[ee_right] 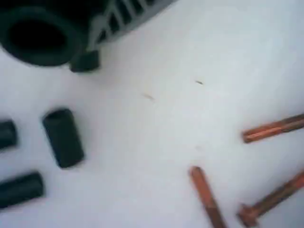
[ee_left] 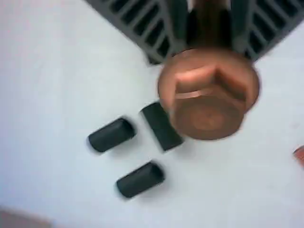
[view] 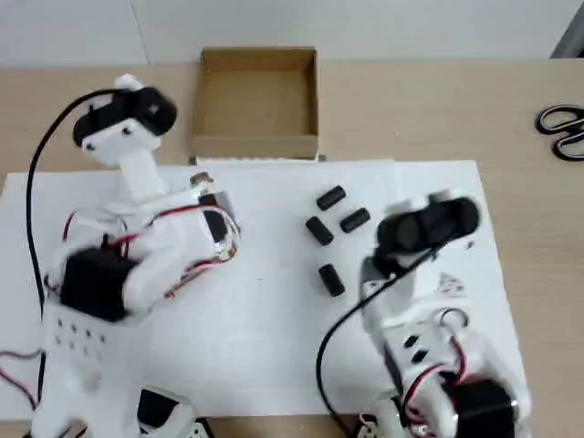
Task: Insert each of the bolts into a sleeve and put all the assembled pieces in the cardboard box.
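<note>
My left gripper [ee_left: 209,28] is shut on a copper bolt [ee_left: 209,92], whose hex head faces the left wrist camera. Beyond it three black sleeves [ee_left: 161,126] lie loose on the white sheet. My right gripper [ee_right: 71,28] is shut on a black sleeve [ee_right: 35,35] with its open end toward the right wrist camera. On the sheet beyond lie more sleeves [ee_right: 62,137] and three copper bolts [ee_right: 273,128]. From above, the left gripper [view: 217,233] hangs over the sheet's left half, left of several loose sleeves [view: 330,278]. The cardboard box [view: 258,137] stands behind the sheet.
A white sheet [view: 274,347] covers the wooden table under both arms. Black scissors [view: 561,128] lie at the far right edge of the table. The right arm's body [view: 429,228] stands just right of the loose sleeves. Cables trail from both arms.
</note>
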